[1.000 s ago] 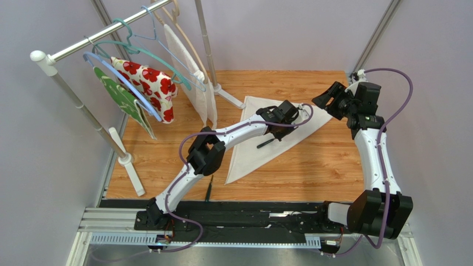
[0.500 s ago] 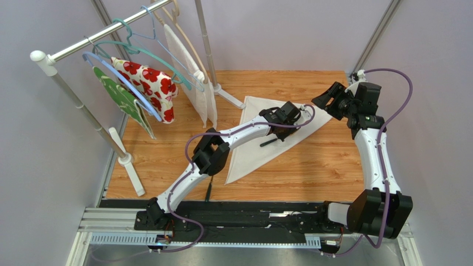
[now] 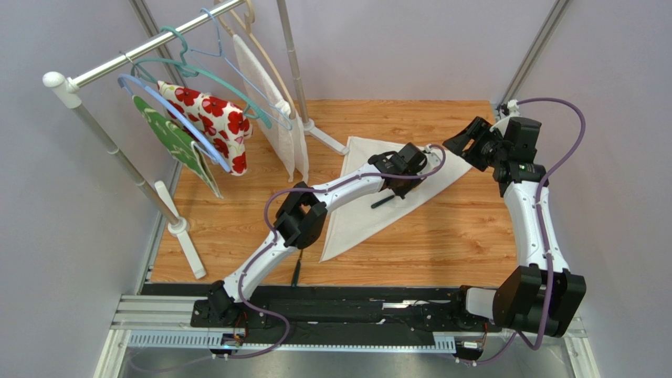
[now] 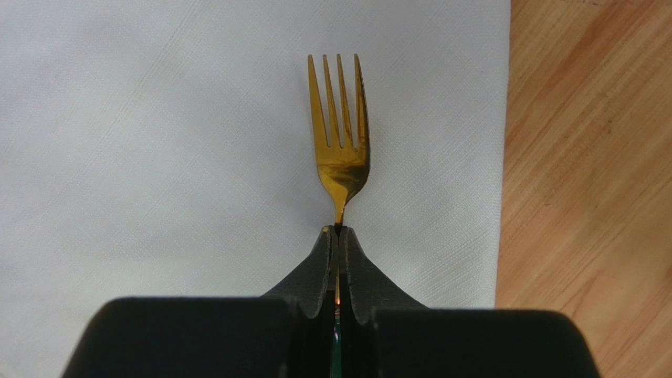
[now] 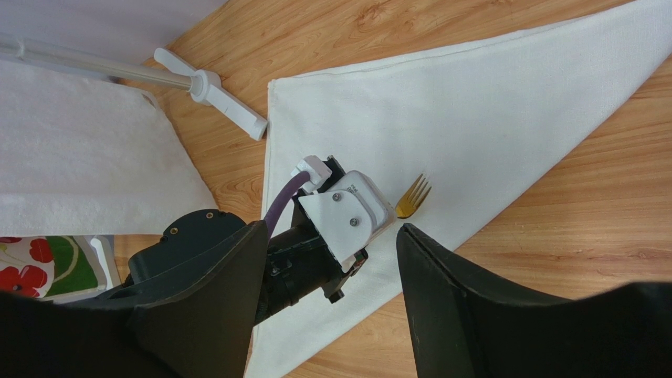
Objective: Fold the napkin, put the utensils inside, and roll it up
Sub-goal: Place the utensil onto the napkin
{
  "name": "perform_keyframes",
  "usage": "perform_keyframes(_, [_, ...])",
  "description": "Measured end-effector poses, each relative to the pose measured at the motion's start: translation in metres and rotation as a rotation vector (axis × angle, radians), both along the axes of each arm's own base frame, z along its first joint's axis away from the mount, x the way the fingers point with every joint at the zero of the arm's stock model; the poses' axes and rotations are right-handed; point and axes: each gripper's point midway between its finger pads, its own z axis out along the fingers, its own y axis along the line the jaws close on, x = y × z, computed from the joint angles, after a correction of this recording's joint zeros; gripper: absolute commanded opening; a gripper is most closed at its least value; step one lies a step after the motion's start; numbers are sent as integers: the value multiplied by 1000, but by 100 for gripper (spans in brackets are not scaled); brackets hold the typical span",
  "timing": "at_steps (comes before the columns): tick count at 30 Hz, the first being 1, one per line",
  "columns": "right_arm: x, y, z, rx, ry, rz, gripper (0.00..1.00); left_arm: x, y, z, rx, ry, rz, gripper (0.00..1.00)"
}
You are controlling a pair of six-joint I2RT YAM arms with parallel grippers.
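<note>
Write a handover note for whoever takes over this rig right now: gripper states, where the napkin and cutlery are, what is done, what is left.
Left gripper: shut on the fork, held over the napkin near its edge.
Right gripper: open, empty, raised by the napkin's far right corner.
Napkin: folded into a triangle on the table.
Done: the fold.
Left: release the fork, fetch the utensil on the wood near the arm bases, roll up.
</note>
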Motion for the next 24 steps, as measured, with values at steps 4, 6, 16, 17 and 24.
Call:
perform_keyframes(4, [0, 1, -1, 3, 3, 4, 65, 3, 2, 0, 2, -6, 17, 56])
perform_keyframes(6, [-1, 1, -2, 3, 4, 5, 65, 5, 2, 1, 1, -9, 28, 66])
perform_keyframes(16, [-1, 1, -2, 5, 4, 6, 65, -33, 84, 44, 52, -8, 197, 68])
perform_keyframes(17, [-1, 1, -1, 6, 4, 7, 65, -47, 103, 61, 39, -5, 224, 68])
perform_keyframes(24, [0, 3, -2, 23, 4, 21, 65, -142, 226, 104, -132, 86, 503, 62])
